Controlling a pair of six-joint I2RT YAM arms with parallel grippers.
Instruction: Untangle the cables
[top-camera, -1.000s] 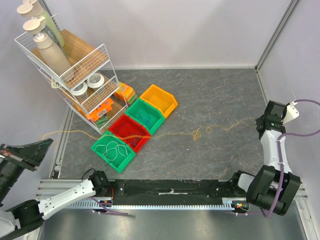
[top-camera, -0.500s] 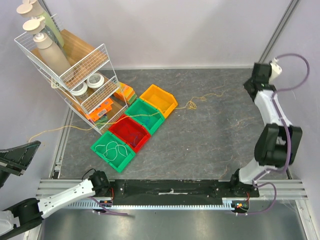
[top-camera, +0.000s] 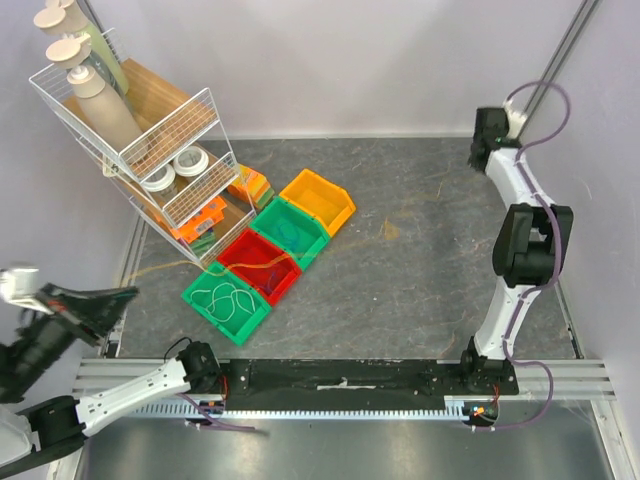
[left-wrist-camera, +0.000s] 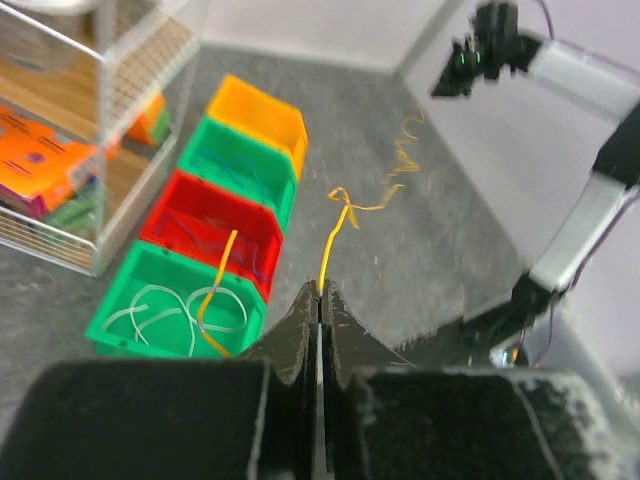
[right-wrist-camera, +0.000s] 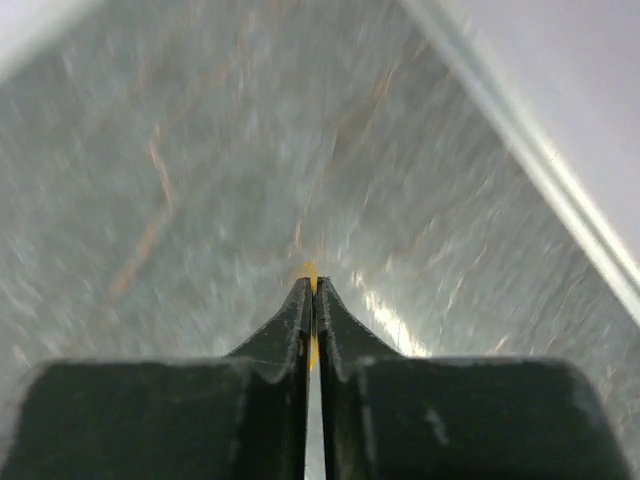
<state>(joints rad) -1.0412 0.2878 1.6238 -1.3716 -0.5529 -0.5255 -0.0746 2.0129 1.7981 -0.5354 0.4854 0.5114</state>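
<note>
**From near left to far right: both ends pinched**

Over most of the table (top-camera: 420, 290) I can hardly see the cables (left-wrist-camera: 327, 240) from above. Only a small yellow knot right of the bins and a faint line from the left claw past the shelf's foot and across the red bin (top-camera: 285, 285) show. The left wrist view is clearer. There the left claw (left-wrist-camera: 318, 296) is pressed together on a yellow strand that leaves the tips and runs straight away. It kinks in a loop and goes on in curls toward the right arm (left-wrist-camera: 560, 70). A second orange-yellow strand shows over the green bin (top-camera: 212, 316) and the red one. I cannot tell whether it lies in them or hangs above, and its near end is hidden behind a finger. The right wrist view is smeared with blur; I make out the right claw (right-wrist-camera: 312, 291) closed tight on a sliver of yellow, nothing further. The cables' long axis runs diagonally, from near left to the far right corner, where the right claw sits by the wall.
</note>
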